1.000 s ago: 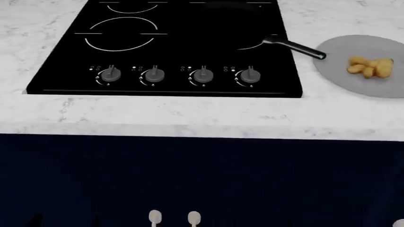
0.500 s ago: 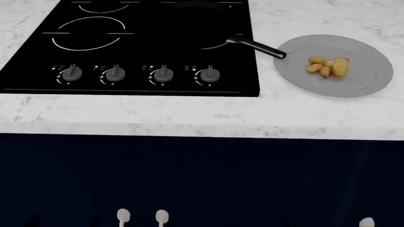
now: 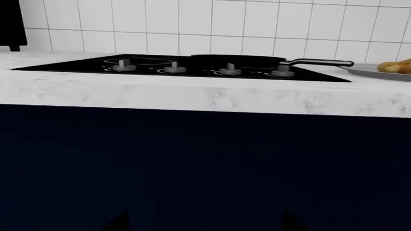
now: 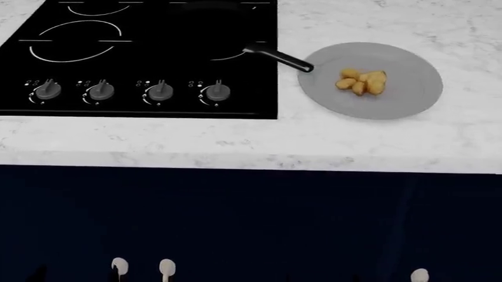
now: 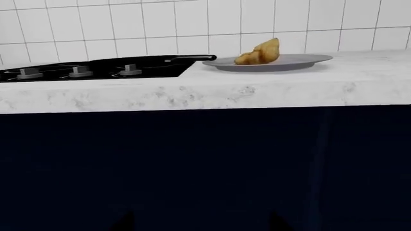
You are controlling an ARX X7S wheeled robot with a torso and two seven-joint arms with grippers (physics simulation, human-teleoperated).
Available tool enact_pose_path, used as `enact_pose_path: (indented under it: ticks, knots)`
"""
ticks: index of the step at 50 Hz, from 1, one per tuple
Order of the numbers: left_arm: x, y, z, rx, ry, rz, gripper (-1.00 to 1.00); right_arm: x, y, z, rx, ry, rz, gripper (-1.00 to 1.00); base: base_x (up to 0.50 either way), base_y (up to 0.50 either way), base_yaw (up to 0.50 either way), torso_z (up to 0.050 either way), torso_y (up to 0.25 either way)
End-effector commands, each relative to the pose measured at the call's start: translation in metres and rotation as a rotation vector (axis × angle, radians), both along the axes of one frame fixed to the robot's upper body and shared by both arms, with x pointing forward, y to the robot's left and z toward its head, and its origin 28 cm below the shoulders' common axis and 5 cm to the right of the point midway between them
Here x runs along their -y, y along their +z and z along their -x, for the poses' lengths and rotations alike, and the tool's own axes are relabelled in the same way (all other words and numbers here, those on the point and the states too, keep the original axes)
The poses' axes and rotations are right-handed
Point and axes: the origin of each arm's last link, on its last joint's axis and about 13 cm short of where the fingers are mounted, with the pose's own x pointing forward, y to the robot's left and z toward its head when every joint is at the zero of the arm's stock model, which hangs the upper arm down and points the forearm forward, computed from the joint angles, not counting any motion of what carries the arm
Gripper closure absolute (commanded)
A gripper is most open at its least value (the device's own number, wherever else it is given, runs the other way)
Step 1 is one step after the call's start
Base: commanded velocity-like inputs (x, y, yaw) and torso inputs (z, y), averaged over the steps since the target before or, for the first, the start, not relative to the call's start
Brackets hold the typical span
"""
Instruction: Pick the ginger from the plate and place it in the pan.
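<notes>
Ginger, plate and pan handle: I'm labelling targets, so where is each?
ginger [image 4: 361,81], head view, middle of the clump.
plate [image 4: 392,103], head view, bare surface near its rim.
pan handle [image 4: 281,58], head view, mid-shaft.

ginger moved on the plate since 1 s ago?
No. The ginger sits on the same spot of the plate, right of the pan handle tip; the whole scene slid left because the robot moved right.

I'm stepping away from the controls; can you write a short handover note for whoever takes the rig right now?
Left gripper and right gripper: low in front of the cabinet, below the counter, nothing held; open or shut cannot be told.
The ginger lies on the plate, to the right of the stovetop.
The pan sits on the stovetop's back right, its handle pointing at the plate.
Done: nothing. Left: raise an arm, grasp the ginger, place it in the pan.
</notes>
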Motion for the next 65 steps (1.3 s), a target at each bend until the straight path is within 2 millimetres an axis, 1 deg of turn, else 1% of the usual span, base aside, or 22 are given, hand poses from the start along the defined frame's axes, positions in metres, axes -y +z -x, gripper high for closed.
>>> enact_pose_path:
  ticks: [1, 4, 7, 10, 11, 12, 13, 14, 16, 17, 18, 19, 22, 23, 25, 28, 36, 37, 38, 41, 54, 65]
  knots:
    - [-0.001, 0.0, 0.0, 0.0, 0.007, 0.003, -1.0, 0.0, 0.0, 0.0, 0.0, 0.005, 0.002, -1.0, 0.0, -0.33, 0.0, 0.0, 0.0]
    - [-0.001, 0.001, 0.0, 0.002, 0.008, 0.003, -1.0, 0.0, -0.001, -0.001, -0.01, 0.0, 0.006, -1.0, 0.0, -0.05, 0.0, 0.0, 0.0]
    - [-0.003, 0.005, -0.006, 0.001, 0.031, -0.002, -1.0, 0.003, -0.004, -0.006, -0.042, -0.048, 0.009, -1.0, 0.0, 0.0, 0.0, 0.0, 0.0]
    - [-0.007, 0.025, -0.018, 0.049, 0.077, -0.025, -1.0, 0.008, 0.011, -0.013, -0.034, -0.103, 0.004, -1.0, 0.0, 0.0, 0.0, 0.0, 0.0]
    - [-0.008, 0.038, -0.023, 0.088, 0.099, -0.037, -1.0, 0.011, 0.021, -0.016, -0.024, -0.12, 0.018, -1.0, 0.0, 0.0, 0.0, 0.0, 0.0]
    - [-0.01, 0.051, -0.029, 0.117, 0.127, -0.044, -1.0, 0.013, 0.036, -0.018, 0.021, -0.118, 0.017, -1.0, 0.0, 0.0, 0.0, 0.0, 0.0]
    - [-0.011, 0.057, -0.031, 0.131, 0.14, -0.043, -1.0, 0.014, 0.039, -0.018, 0.029, -0.118, 0.014, -1.0, 0.0, 0.0, 0.0, 0.0, 0.0]
    - [-0.013, 0.072, -0.034, 0.174, 0.139, -0.042, -1.0, 0.018, 0.058, -0.019, 0.087, -0.128, 0.0, -1.0, 0.0, 0.0, 0.0, 0.0, 0.0]
    - [-0.015, 0.096, -0.035, 0.259, 0.145, -0.048, -1.0, 0.023, 0.087, -0.017, 0.164, -0.137, 0.024, -1.0, 0.0, 0.0, 0.0, 0.0, 0.0]
    - [-0.016, 0.108, -0.036, 0.296, 0.15, -0.05, -1.0, 0.024, 0.094, -0.017, 0.182, -0.138, 0.033, -1.0, 0.0, 0.0, 0.0, 0.0, 0.0]
    - [-0.017, 0.123, -0.036, 0.339, 0.155, -0.04, -1.0, 0.026, 0.112, -0.014, 0.229, -0.144, 0.046, -1.0, 0.0, 0.0, 0.0, 0.0, 0.0]
    - [-0.018, 0.13, -0.036, 0.357, 0.156, -0.035, -1.0, 0.027, 0.119, -0.013, 0.248, -0.143, 0.05, -1.0, 0.0, 0.0, 0.0, 0.0, 0.0]
    - [-0.023, 0.168, -0.033, 0.479, 0.187, -0.028, -1.0, 0.031, 0.159, 0.0, 0.357, -0.171, 0.106, -1.0, 0.0, 0.0, 0.0, 0.0, 0.0]
    - [-0.023, 0.172, -0.032, 0.491, 0.191, -0.027, -1.0, 0.031, 0.163, 0.002, 0.369, -0.174, 0.111, -1.0, 0.0, 0.0, 0.0, 0.0, 0.0]
    - [-0.026, 0.186, -0.029, 0.535, 0.203, -0.02, -1.0, 0.035, 0.181, 0.01, 0.415, -0.185, 0.12, -1.0, 0.0, 0.0, 0.0, 0.0, 0.0]
    - [-0.029, 0.196, -0.025, 0.553, 0.201, 0.003, -1.0, 0.038, 0.195, 0.018, 0.449, -0.197, 0.134, -1.0, 0.0, 0.0, 0.0, 0.0, 0.0]
    - [-0.036, 0.223, -0.006, 0.634, 0.232, 0.039, -1.0, 0.036, 0.206, 0.03, 0.489, -0.23, 0.152, -1.0, 0.0, 0.0, 0.0, 0.0, 0.0]
    - [-0.037, 0.225, -0.003, 0.649, 0.221, 0.042, -1.0, 0.036, 0.207, 0.031, 0.492, -0.259, 0.162, -1.0, 0.0, 0.0, 0.0, 0.0, 0.0]
    - [-0.038, 0.227, -0.003, 0.651, 0.26, 0.042, -1.0, 0.034, 0.208, 0.032, 0.494, -0.246, 0.158, -1.0, 0.0, 0.0, 0.0, 0.0, 0.0]
    - [-0.04, 0.23, -0.001, 0.654, 0.266, 0.056, -1.0, 0.033, 0.209, 0.034, 0.511, -0.239, 0.161, -1.0, 0.0, 0.0, 0.0, 0.0, 0.0]
    - [-0.039, 0.231, -0.004, 0.648, 0.257, 0.053, -1.0, 0.031, 0.209, 0.033, 0.494, -0.201, 0.15, -1.0, 0.0, 0.0, 0.0, 0.0, 0.0]
    - [-0.038, 0.228, -0.007, 0.647, 0.26, 0.041, -1.0, 0.032, 0.209, 0.034, 0.506, -0.178, 0.143, -1.0, 0.45, 0.0, 0.0, 0.0, 0.0]
